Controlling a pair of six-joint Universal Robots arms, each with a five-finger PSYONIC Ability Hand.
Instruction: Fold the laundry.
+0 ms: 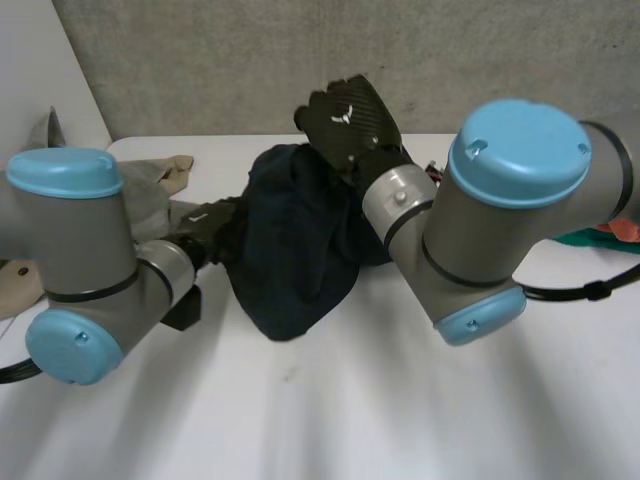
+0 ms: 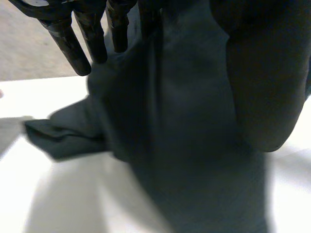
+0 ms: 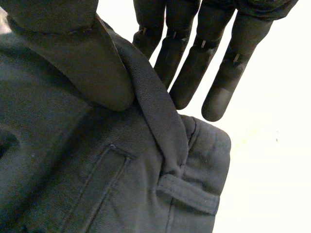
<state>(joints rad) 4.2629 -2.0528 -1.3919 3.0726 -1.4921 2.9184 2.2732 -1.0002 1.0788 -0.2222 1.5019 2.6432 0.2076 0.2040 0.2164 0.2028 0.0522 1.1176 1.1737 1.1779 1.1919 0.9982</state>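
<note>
At nine o'clock of the dark trousers (image 1: 290, 240), the left hand (image 1: 205, 222) is pinching cloth between straight fingers (image 2: 73, 46) and thumb. The trousers are draping bunched onto the white table (image 1: 350, 400), mid-way. At their twelve o'clock, the right hand (image 1: 347, 118) is nipping a fold, fingers (image 3: 187, 68) straight against thumb.

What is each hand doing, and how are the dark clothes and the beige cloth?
left hand: shut, pinching the dark garment
right hand: shut, pinching the dark garment near its belt loop
dark garment: bunched, not folded, held up, lower end touching the table
beige cloth: crumpled, lying on the table
</note>
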